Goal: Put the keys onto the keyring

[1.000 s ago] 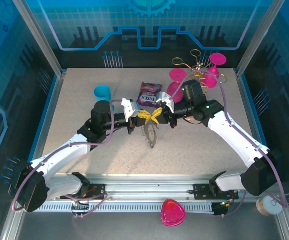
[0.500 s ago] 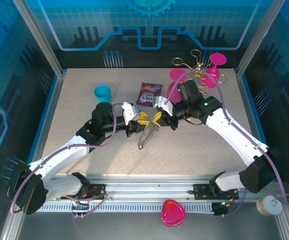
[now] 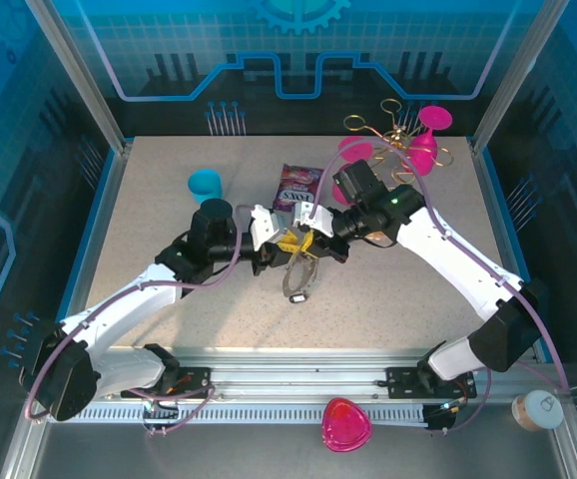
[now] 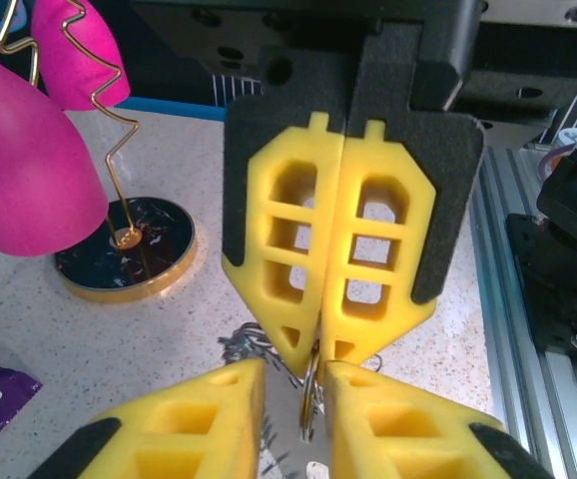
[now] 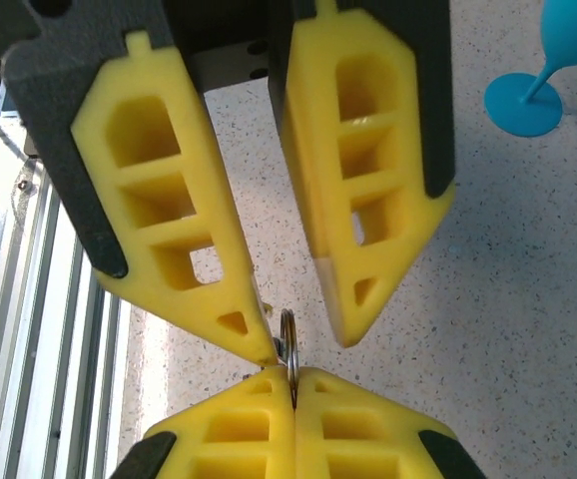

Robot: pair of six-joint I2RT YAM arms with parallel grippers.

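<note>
"Anything in those goblets?"

"Can't see into them from here. The blue goblet (image 3: 206, 185) stands upright toward the far left of the counter (image 3: 169, 299). The pink goblets (image 3: 353, 152) sit on the gold wire rack (image 3: 393, 130) at the far right corner. A purple packet (image 3: 296, 187) lies between them, nearer the far edge."

"Where's the keyring?"

"Held up over the middle of the counter. The right gripper (image 5: 291, 374) is clamped on the top of the keyring (image 5: 288, 334), fingers pressed together. The left gripper (image 4: 293, 369) faces it with its jaws a little apart, the wire between them. One tip is at the ring, touching or just beside it, I can't say which."

"And the keys?"

"There's a small dark-framed tag with a white face at the bottom of the loop. I can't make out the keys. I can't tell whether they're threaded on or resting on the counter."
</note>
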